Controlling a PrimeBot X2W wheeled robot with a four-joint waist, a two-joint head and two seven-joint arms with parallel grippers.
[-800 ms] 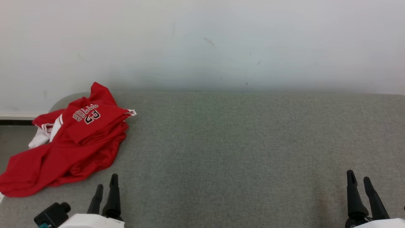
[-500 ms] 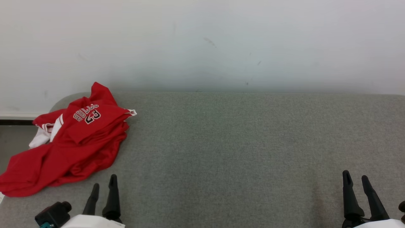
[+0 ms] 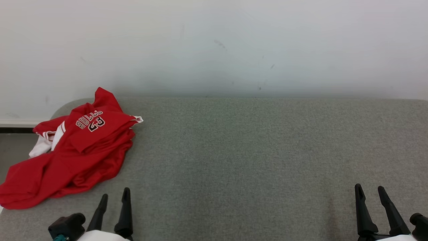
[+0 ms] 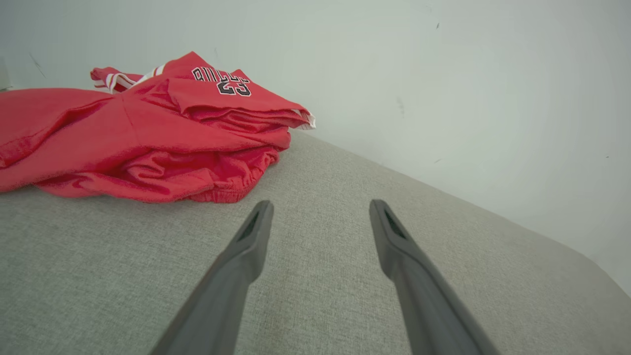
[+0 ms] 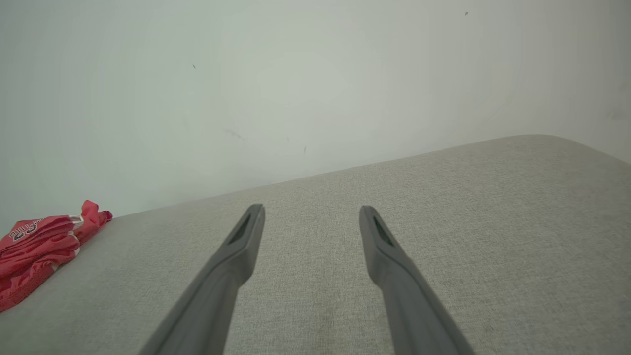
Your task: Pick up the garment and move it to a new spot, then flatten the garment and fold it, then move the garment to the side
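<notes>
Grey woven fabric covers the counter [image 3: 234, 150], which runs back to a plain pale wall [image 3: 214, 43] marked with a few faint scuffs. A red garment [image 3: 73, 157], a jersey with white trim, dark lettering and a number, lies crumpled at the far left corner of the counter and reaches its left edge. The left gripper [image 3: 115, 193] is at the near left, released, with its jaws spread and pointing toward the far side. It is just near of the garment's lower folds and apart from them, with nothing between the jaws. The right gripper [image 3: 369, 186] is at the near right over bare fabric, well apart from the garment. It is also released, its jaws spread and holding nothing.
</notes>
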